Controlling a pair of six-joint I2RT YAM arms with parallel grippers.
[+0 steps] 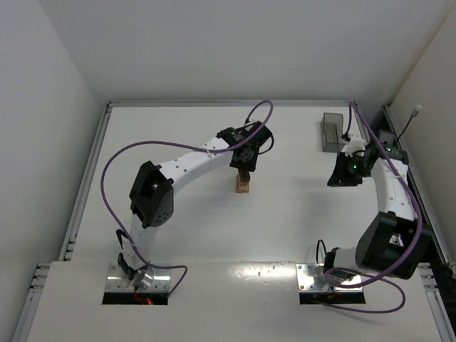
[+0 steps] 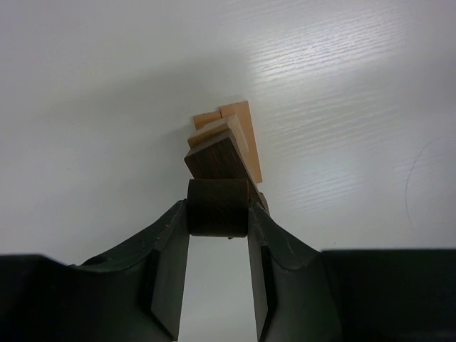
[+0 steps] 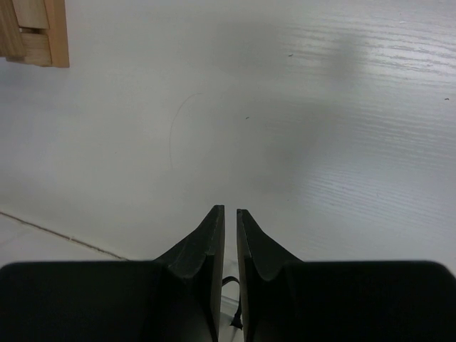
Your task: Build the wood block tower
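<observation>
The tower [image 1: 244, 184] stands mid-table: light tan blocks [image 2: 242, 135] with a dark brown block [image 2: 217, 158] on top. My left gripper [image 1: 244, 168] hangs directly over it, shut on another dark brown block [image 2: 218, 208] pinched between its fingertips just above the stack's top. Whether that block rests on the stack I cannot tell. My right gripper [image 1: 343, 175] is off to the right, low over bare table. Its jaws [image 3: 230, 211] stand a narrow slit apart with nothing between them. Part of the tower's tan wood [image 3: 32, 32] shows at the top left of the right wrist view.
A translucent grey bin [image 1: 332, 132] sits at the back right, just behind the right gripper. Purple cables loop over both arms. The table's raised rim [image 1: 100, 142] runs along the left and back edges.
</observation>
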